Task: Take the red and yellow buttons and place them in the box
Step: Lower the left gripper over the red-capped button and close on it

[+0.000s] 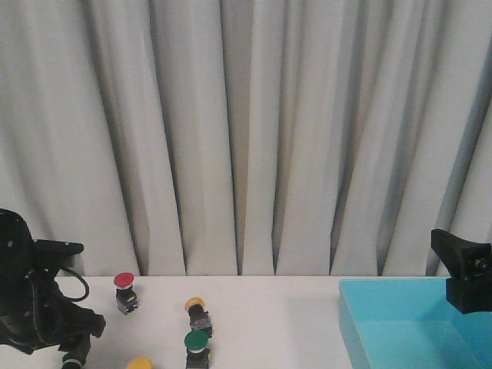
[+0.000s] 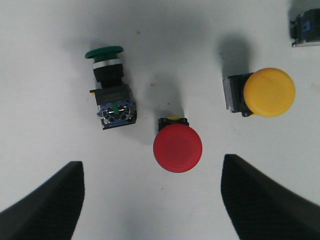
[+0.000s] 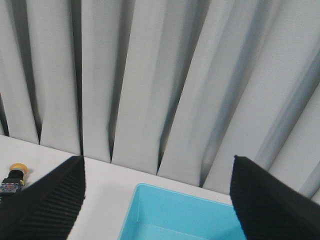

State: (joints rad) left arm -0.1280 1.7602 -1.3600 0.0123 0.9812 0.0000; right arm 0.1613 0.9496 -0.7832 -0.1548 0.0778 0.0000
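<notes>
Two ribbed black left fingers (image 2: 45,205) spread wide, released, over a glossy round red button (image 2: 177,148) on the matte white counter (image 2: 40,100); right fingers (image 3: 50,200) also released above the smooth cyan box (image 3: 165,210)

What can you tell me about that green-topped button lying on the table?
The green button lies tipped on its side on the white table, close to the other buttons. It has a flat, dark green mushroom cap, a silver ring under it, a black neck, then a blocky black and blue base with small metal screws. It looks like plastic. In the front view it sits near the table's front edge. Neither gripper touches it.
</notes>
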